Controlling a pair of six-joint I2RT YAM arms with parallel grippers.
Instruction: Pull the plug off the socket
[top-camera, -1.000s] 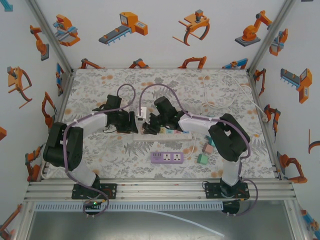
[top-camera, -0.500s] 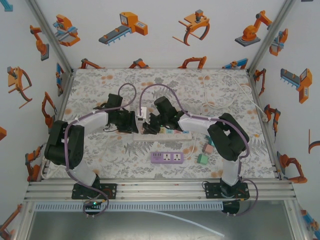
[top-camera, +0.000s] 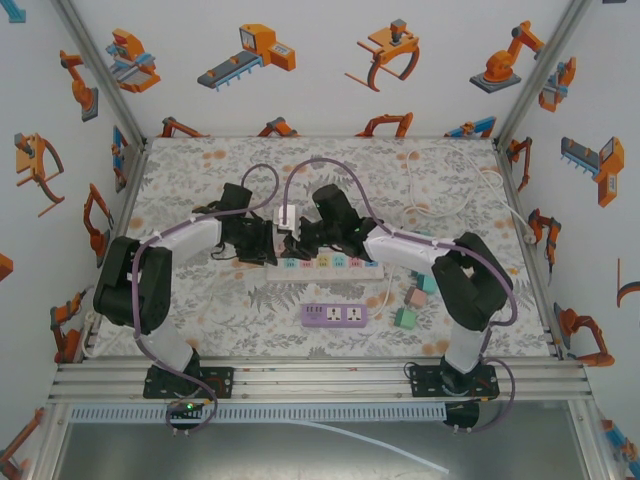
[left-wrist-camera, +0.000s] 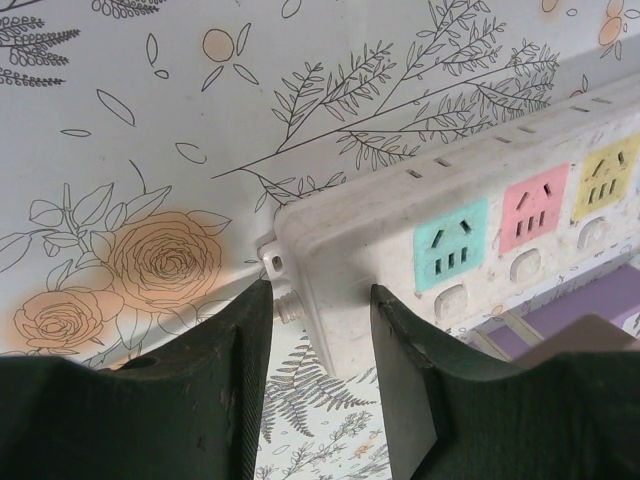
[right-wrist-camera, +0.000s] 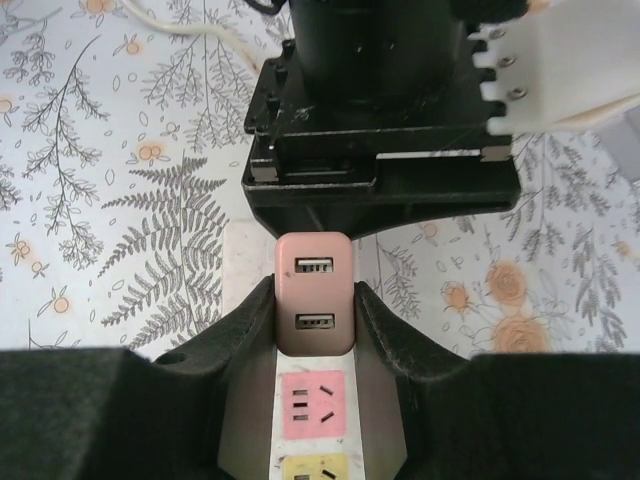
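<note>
The socket is a white power strip (top-camera: 335, 266) with coloured outlets, lying across the middle of the mat. My left gripper (left-wrist-camera: 320, 310) is shut on its left end, one dark finger (left-wrist-camera: 235, 360) on each side, and sits at the strip's end in the top view (top-camera: 266, 245). The teal outlet (left-wrist-camera: 450, 245) nearest that end has nothing in it. The plug (right-wrist-camera: 314, 293) is a pale pink block with two USB ports. My right gripper (right-wrist-camera: 314, 300) is shut on it and holds it above the strip, over the teal outlet. From the top the plug (top-camera: 287, 215) hangs just beyond the strip.
A purple power strip (top-camera: 334, 315) lies nearer the front, with small green and pink blocks (top-camera: 405, 318) to its right. A white cable (top-camera: 440, 190) loops over the back right of the mat. The left gripper's black body (right-wrist-camera: 380, 150) is close behind the plug.
The right gripper has risen and shifted toward the back with the plug, which has come away from the strip. The left arm slid slightly right, still at the strip's end.
</note>
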